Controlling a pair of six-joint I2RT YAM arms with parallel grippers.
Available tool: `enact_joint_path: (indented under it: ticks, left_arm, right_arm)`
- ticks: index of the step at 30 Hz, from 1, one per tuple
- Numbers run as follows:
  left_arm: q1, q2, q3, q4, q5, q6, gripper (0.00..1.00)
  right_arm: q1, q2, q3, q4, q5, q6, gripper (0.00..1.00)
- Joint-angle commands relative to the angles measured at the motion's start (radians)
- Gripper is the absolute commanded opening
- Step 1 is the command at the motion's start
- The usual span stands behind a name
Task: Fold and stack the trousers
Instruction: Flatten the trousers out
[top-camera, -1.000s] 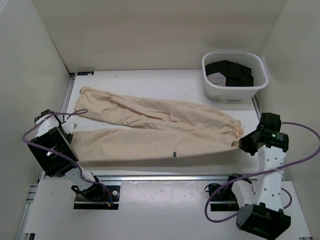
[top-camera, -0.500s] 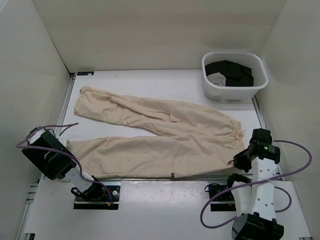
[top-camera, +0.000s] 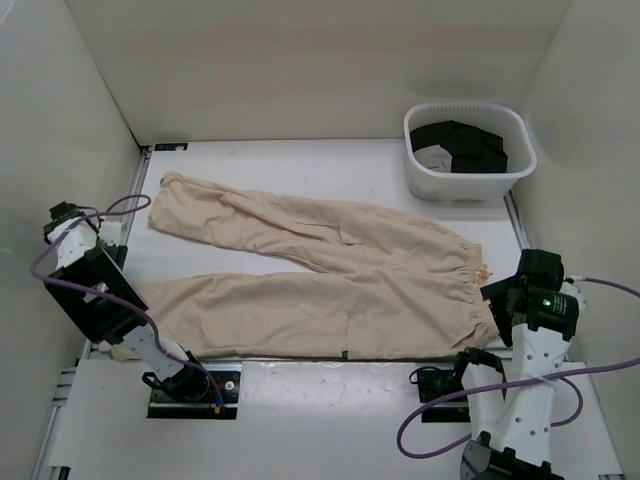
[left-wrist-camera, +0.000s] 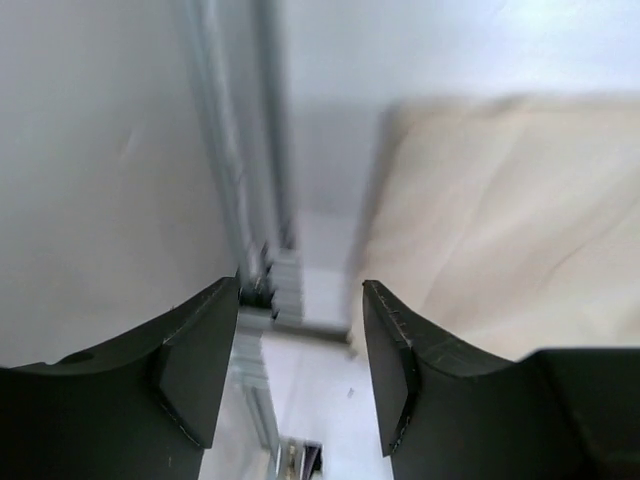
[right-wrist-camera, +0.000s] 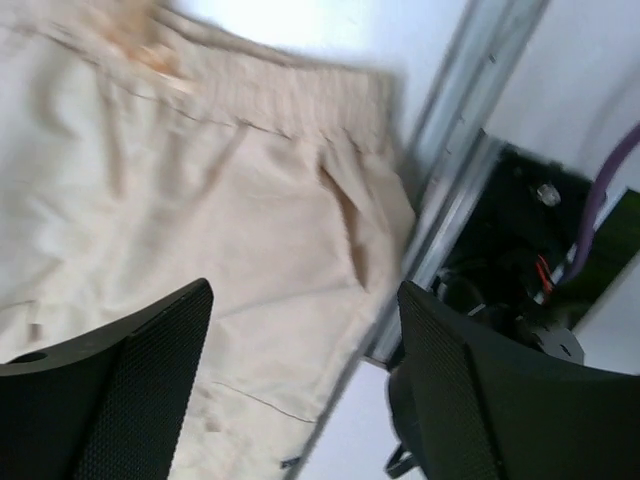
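The beige trousers (top-camera: 330, 270) lie flat on the white table, legs spread in a V towards the left and waistband at the right. My left gripper (left-wrist-camera: 300, 295) hovers open and empty near the left rail, with the near leg's cuff (left-wrist-camera: 500, 220) just to its right. Above the waistband's near corner (right-wrist-camera: 340, 200), at the table's front right, my right gripper (top-camera: 497, 300) stands wide open with nothing in it. The cloth's near edge reaches the front rail (top-camera: 400, 352).
A white basket (top-camera: 420, 172) holding dark clothes (top-camera: 462, 145) stands at the back right corner. White walls close in the table on the left, back and right. Metal rails run along the left and near edges, with both arm bases beyond the near one.
Both grippers have opened and let go of the trousers. The near leg and waist now lie closer to the front edge. The left arm has lifted back towards the left wall.
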Motion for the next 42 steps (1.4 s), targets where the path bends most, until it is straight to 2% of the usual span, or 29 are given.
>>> enact_joint_path:
  ticks: [1,3,4,6,7,11,12,14,16,19,21,22,24,25,27,28,29,30,33,37,42]
  left_arm:
    - [-0.072,0.074,0.055,0.009,0.101,-0.09,0.64]
    - [-0.124,0.135,0.076,0.009,0.101,-0.123,0.64]
    - [-0.143,0.152,0.076,0.009,0.101,-0.134,0.62]
    - [-0.193,0.173,0.066,0.028,0.1,-0.146,0.61]
    - [-0.206,0.192,0.055,0.043,0.077,-0.159,0.56]
    - [-0.215,0.253,0.022,0.141,-0.046,-0.189,0.46]
    - [-0.215,0.265,0.013,0.176,-0.098,-0.199,0.44]
    - [-0.215,0.287,0.041,0.186,-0.115,-0.208,0.43]
    - [-0.215,0.287,0.087,0.164,-0.115,-0.222,0.45]
    - [-0.215,0.235,0.174,0.108,-0.071,-0.24,0.55]
    - [-0.215,0.195,0.228,0.052,-0.045,-0.24,0.61]
    - [-0.215,0.184,0.29,0.042,0.015,-0.24,0.64]
    - [-0.227,0.174,0.37,0.014,0.082,-0.249,0.76]
    - [-0.251,0.187,0.409,0.014,0.147,-0.26,0.81]
    - [-0.297,0.276,0.527,-0.03,0.167,-0.269,0.9]
    - [-0.322,0.323,0.577,-0.055,0.147,-0.301,0.9]
    - [-0.363,0.377,0.695,-0.082,0.138,-0.317,0.9]
    - [-0.377,0.484,0.751,-0.107,0.138,-0.335,0.9]
    - [-0.417,0.638,0.895,-0.135,0.097,-0.395,0.89]
    - [-0.433,0.721,0.932,-0.124,0.069,-0.416,0.89]
    - [-0.433,0.73,0.831,-0.103,0.054,-0.416,0.76]
  right_arm:
    - [-0.004,0.04,0.094,0.023,0.048,-0.039,0.79]
    - [-0.004,0.083,0.077,0.119,0.011,-0.091,0.72]
    - [-0.004,0.1,0.036,0.156,-0.018,-0.104,0.64]
    - [-0.004,0.167,-0.01,0.218,-0.1,-0.113,0.55]
    - [-0.004,0.193,-0.035,0.267,-0.117,-0.104,0.45]
    - [-0.004,0.296,-0.151,0.35,-0.139,-0.059,0.22]
    - [-0.004,0.307,-0.17,0.35,-0.119,-0.05,0.2]
    - [-0.004,0.344,-0.194,0.35,-0.066,-0.035,0.19]
    - [-0.004,0.382,-0.194,0.35,-0.018,-0.035,0.19]
    - [-0.004,0.405,-0.107,0.35,-0.007,-0.078,0.19]
    - [-0.004,0.416,0.02,0.315,0.031,-0.087,0.29]
    - [-0.004,0.445,0.068,0.301,0.048,-0.114,0.34]
    - [-0.004,0.477,0.204,0.29,0.079,-0.144,0.5]
    - [-0.004,0.526,0.246,0.29,0.079,-0.183,0.55]
    - [-0.004,0.592,0.315,0.33,0.059,-0.225,0.66]
    - [-0.004,0.674,0.347,0.345,0.044,-0.243,0.69]
    - [-0.004,0.719,0.411,0.357,-0.001,-0.269,0.72]
    - [-0.004,0.812,0.445,0.373,-0.031,-0.282,0.73]
    - [-0.004,0.943,0.562,0.382,-0.094,-0.293,0.75]
    - [-0.004,1.108,0.59,0.403,-0.154,-0.273,0.76]
    - [0.061,1.177,0.579,0.451,-0.158,-0.234,0.76]
